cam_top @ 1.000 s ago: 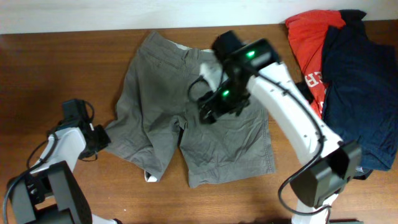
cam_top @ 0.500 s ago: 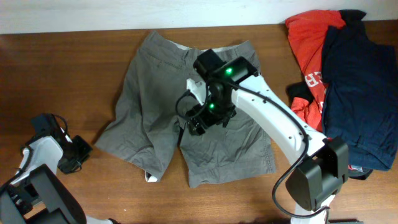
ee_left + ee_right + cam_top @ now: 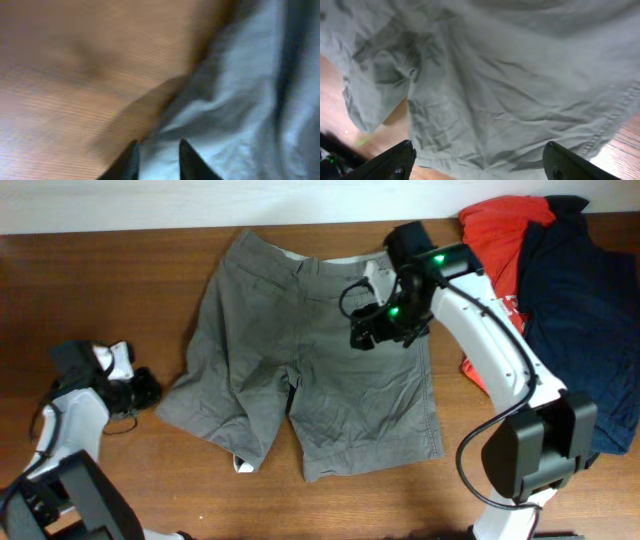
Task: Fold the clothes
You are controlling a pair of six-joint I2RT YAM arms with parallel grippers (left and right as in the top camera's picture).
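Across the middle of the overhead view, the grey shorts (image 3: 300,370) lay flat and wrinkled on the brown bench (image 3: 90,290), with the waistband at the top and both legs pointing down. The right tool (image 3: 375,332) hung over the upper right part of the shorts, its fingers spread wide with nothing between them. The left tool (image 3: 140,390) sat at the left, just beside the edge of one leg. Its wrist picture was blurry, but it was not pinching any cloth. A red shirt (image 3: 495,240) and a dark blue garment (image 3: 570,320) lay in the upper right corner.
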